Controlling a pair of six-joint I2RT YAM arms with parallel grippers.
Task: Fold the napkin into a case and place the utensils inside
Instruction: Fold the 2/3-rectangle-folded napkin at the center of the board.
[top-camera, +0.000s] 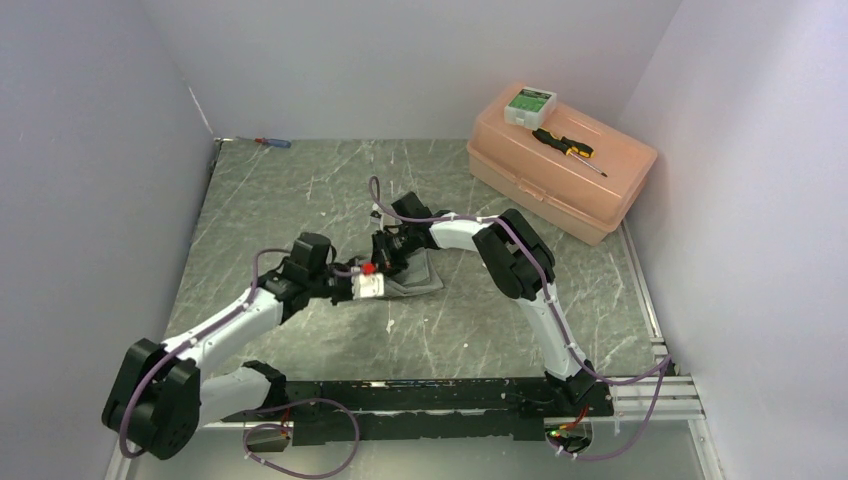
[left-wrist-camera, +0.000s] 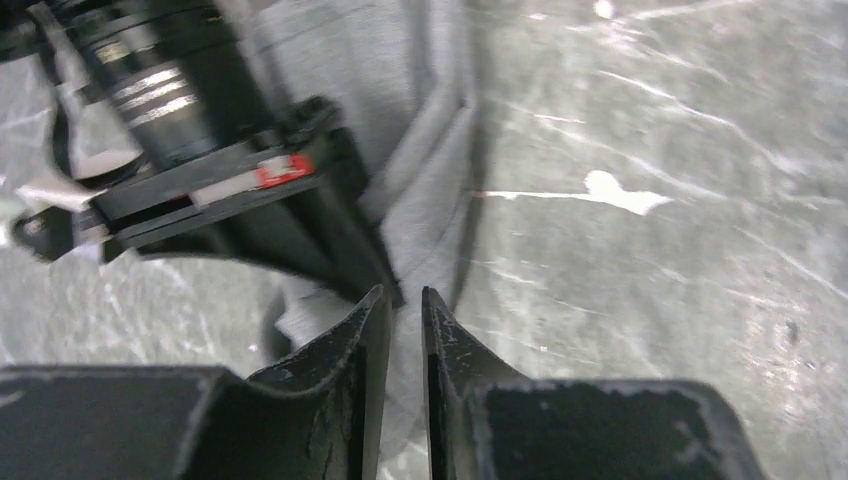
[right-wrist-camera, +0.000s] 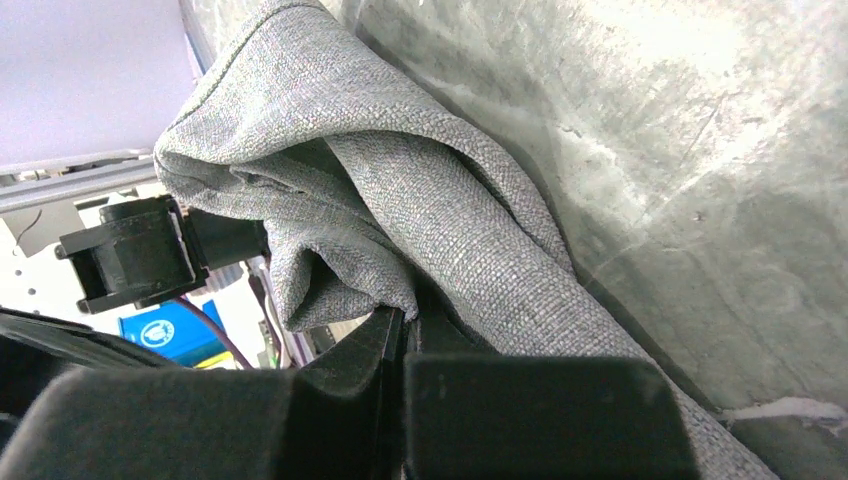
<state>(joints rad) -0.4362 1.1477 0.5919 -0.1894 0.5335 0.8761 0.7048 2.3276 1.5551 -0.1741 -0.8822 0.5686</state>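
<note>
The grey napkin (top-camera: 425, 277) lies bunched on the table's middle, partly under both grippers. My right gripper (top-camera: 386, 254) is shut on a fold of it and holds that fold close to the table; in the right wrist view the cloth (right-wrist-camera: 450, 200) is pinched in the closed jaws of that gripper (right-wrist-camera: 405, 315). My left gripper (top-camera: 390, 285) is above the napkin. In the left wrist view this gripper (left-wrist-camera: 400, 300) stands nearly closed with nothing between its jaws, right under the right gripper (left-wrist-camera: 230, 190). No spoon is in view.
A peach plastic box (top-camera: 560, 160) stands at the back right, with a black-and-yellow screwdriver (top-camera: 568, 148) and a small white-and-green box (top-camera: 530, 104) on its lid. A red-and-blue screwdriver (top-camera: 272, 143) lies at the back left by the wall.
</note>
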